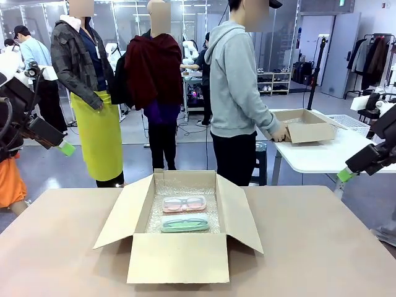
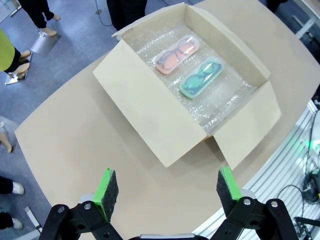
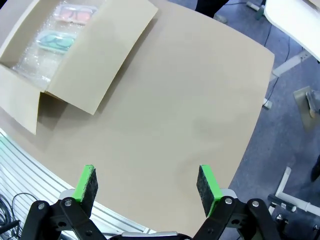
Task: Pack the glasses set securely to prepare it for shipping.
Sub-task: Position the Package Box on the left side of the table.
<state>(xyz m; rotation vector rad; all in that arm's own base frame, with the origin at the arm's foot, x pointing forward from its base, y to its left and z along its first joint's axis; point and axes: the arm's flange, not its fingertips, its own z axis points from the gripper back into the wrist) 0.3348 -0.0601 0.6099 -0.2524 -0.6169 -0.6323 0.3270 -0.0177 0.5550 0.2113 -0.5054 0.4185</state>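
Left tool (image 2: 167, 184) hangs high off the counter (image 2: 75, 140), jaws wide apart and gripping nothing. From it, the 2 cases lie at about 12 o'clock, well apart from it, down inside the cardboard box (image 2: 145, 115). Right tool (image 3: 147, 182) is spread just as wide and holds nothing. It hovers over bare counter (image 3: 190, 100), with the cases far off at 10 to 11 o'clock.

In the front view the left tool (image 1: 65, 148) sits at 9 o'clock and the right tool (image 1: 343, 175) at 3 o'clock, either side of the tan counter (image 1: 322, 247).

Beyond the counter, at 1 o'clock, a person (image 1: 238, 86) in a grey hoodie has a hand on a second box (image 1: 306, 125) on a white counter (image 1: 322, 154).

At the tan counter's middle, the cardboard box (image 1: 176, 257) stands open with 4 flaps (image 1: 244, 213) folded outward. In the right wrist view 1 side flap (image 3: 107, 50) lies between that tool and the cases. In the left wrist view the box wall and a flap lie on the tool's side of them.

Bubble wrap (image 1: 185, 185) lines the box floor. On it the pink case (image 1: 184, 203) lies toward 12 o'clock and the mint-green case (image 1: 185, 223) toward 6 o'clock. They lie flat, parallel and just beside each other, with glasses visible through each lid.
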